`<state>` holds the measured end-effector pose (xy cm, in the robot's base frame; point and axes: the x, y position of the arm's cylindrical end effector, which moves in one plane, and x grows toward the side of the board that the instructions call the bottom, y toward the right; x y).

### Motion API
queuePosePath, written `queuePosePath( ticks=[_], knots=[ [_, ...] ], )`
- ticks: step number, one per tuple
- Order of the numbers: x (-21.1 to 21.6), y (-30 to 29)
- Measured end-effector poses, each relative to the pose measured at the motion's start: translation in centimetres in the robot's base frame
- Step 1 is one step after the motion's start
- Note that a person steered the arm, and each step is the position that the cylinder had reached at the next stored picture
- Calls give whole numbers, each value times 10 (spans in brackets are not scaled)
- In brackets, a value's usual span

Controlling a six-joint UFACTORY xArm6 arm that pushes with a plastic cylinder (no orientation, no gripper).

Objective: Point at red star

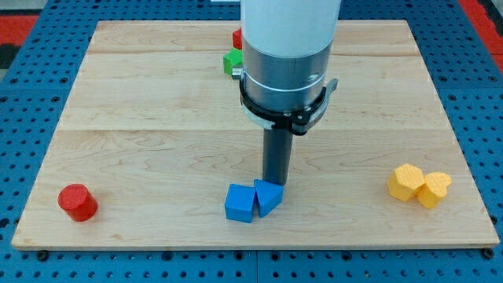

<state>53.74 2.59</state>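
The arm enters from the top centre of the frame as a broad white cylinder with a grey collar, and from it a straight dark rod (276, 161) drops toward the worktop (157, 118), a pale wooden board lying on a blue perforated surface. The rod ends in my tip (274, 184), which sits at the lower centre of the frame, right at the upper edge of a small blue block (268, 196) of roughly triangular shape; whether the two actually touch cannot be told. Touching that block on its left is a blue cube (240, 203). There are no fingers on this arm, only the rod, so nothing is open, closed or gripping.

The red star (236, 38), the task's own block, lies near the top edge of the board, just left of the arm's body, which hides most of it; only a small red sliver shows, too little to make out its shape. Just below it a green block (233, 61) peeks out, also partly hidden. Both are well apart from the tip.

In the lower left of the frame a red cylinder (77, 202) stands alone. At the lower right, two yellow blocks touch: a rounded many-sided one (405, 182) and a heart-like one (434, 189).
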Motion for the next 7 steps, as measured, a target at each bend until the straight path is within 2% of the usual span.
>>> queuePosePath(
  ticks=[2,3,5,7],
  knots=[
    [8,0],
    [-2,-1],
    [-117,-4],
    [-225,67]
  ],
)
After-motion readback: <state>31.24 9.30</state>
